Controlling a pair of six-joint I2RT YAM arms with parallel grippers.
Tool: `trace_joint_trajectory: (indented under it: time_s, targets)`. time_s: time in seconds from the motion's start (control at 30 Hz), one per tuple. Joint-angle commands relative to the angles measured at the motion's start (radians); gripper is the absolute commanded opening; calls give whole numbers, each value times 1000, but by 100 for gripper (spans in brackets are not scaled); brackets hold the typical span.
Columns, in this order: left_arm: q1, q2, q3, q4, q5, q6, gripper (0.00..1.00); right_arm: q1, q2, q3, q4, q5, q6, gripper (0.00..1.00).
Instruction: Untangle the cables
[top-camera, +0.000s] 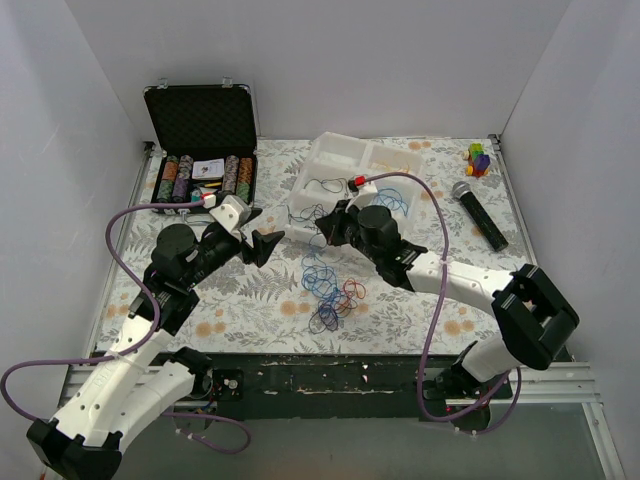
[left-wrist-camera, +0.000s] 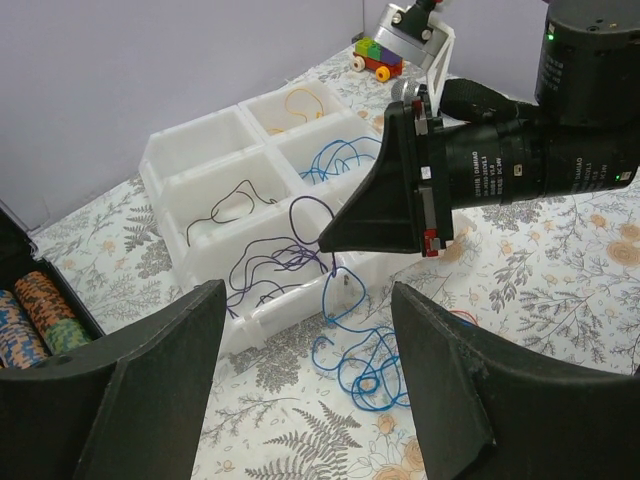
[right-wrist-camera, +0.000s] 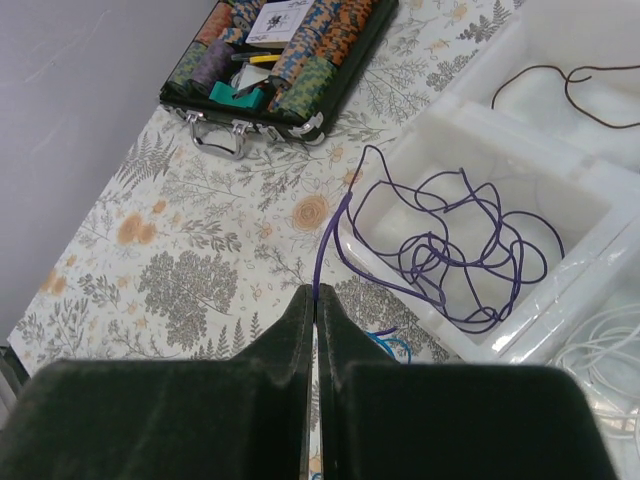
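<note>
By the white tray (right-wrist-camera: 450, 120), grips a purple cable (right-wrist-camera: 333, 235) with right jaws closed; holds left jaws wide apart, empty, near blue cables (left-wrist-camera: 365, 382).

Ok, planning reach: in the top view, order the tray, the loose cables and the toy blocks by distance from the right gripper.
From the right gripper:
1. Tray, just beyond its tips.
2. Loose cables, toward the bases.
3. Toy blocks, far right corner.
</note>
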Motion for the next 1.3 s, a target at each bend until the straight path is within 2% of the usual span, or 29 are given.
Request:
trace_joint_trajectory:
  time_s: [0.0,0.2,0.3,0.47,0.63,0.77,0.83,0.93,1.17,1.27]
  targets:
    - [2,-16,11,-1,7,4,66,-8,44,81,38,1,-51,1]
    - [2,-27,5,-16,-3,16,66,-48,125,182,46,-34,-48,1]
    - [2,-30,-44,-7,34,35,67,-53,125,206,43,-59,-31,1]
    - [2,-1,-247,176,17,-34,70,-50,55,147,61,-105,24,1]
    - [2,129,-359,405,132,-167,75,-36,-52,55,73,-140,62,1]
    - [5,306,-359,571,148,-278,78,-31,-121,8,70,-158,85,1]
    - [2,349,-371,666,201,-312,79,-30,-143,-3,63,-164,96,1]
    - [-7,421,-345,689,223,-361,80,-28,-165,-12,50,-169,104,1]
    - [-8,562,-265,737,82,-393,79,-28,-194,-18,35,-217,131,1]
    - [-8,599,-229,743,66,-379,78,-27,-207,-32,35,-217,144,1]
